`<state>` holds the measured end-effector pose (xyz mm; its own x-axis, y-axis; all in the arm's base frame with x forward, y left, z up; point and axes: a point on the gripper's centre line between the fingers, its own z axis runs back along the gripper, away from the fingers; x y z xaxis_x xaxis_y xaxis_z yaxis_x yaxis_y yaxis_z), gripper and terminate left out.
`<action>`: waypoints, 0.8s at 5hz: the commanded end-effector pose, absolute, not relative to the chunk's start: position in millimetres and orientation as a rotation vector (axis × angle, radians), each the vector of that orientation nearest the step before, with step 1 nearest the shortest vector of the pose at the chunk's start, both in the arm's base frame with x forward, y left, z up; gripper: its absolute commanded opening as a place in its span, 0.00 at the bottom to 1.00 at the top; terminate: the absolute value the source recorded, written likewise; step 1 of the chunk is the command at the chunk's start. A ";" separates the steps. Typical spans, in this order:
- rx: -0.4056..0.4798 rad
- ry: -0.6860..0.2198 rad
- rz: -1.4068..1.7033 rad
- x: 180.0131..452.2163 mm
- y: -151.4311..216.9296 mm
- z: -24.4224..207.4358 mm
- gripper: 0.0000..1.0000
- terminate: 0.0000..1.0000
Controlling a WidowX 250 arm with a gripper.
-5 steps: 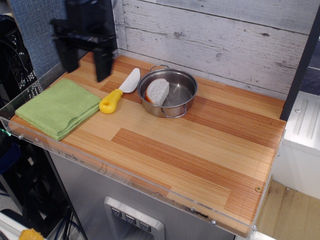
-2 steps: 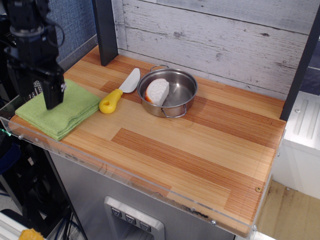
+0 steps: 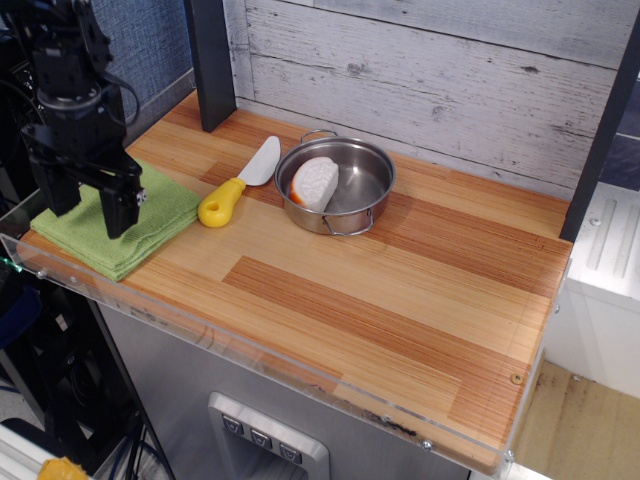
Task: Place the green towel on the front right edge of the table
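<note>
The green towel [image 3: 150, 225] lies folded and flat at the front left corner of the striped wooden table [image 3: 400, 300]. My black gripper [image 3: 92, 212] hangs over the towel with its two fingers spread wide, one finger [image 3: 122, 208] over the towel's middle and the other near its left edge. The tips are low, at or just above the cloth; I cannot tell if they touch it. The gripper is open and holds nothing. It hides much of the towel's left half.
A yellow-handled knife [image 3: 238, 186] lies right of the towel. A steel pan [image 3: 335, 185] with a pale wedge of food [image 3: 314, 183] stands at the back middle. A dark post [image 3: 210, 62] stands at the back left. Clear acrylic [image 3: 250, 350] edges the front.
The gripper came from high at the back left down to the front left over the towel. Its fingers now stand spread wide above the cloth. The towel has not moved.
</note>
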<state>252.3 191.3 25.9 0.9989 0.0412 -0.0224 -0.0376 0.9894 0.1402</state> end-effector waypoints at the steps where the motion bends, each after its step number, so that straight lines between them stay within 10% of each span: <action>1: 0.110 -0.011 0.011 252.5 204.7 9.9 1.00 0.00; 4: 0.121 0.123 -0.105 232.9 189.5 -5.5 1.00 0.00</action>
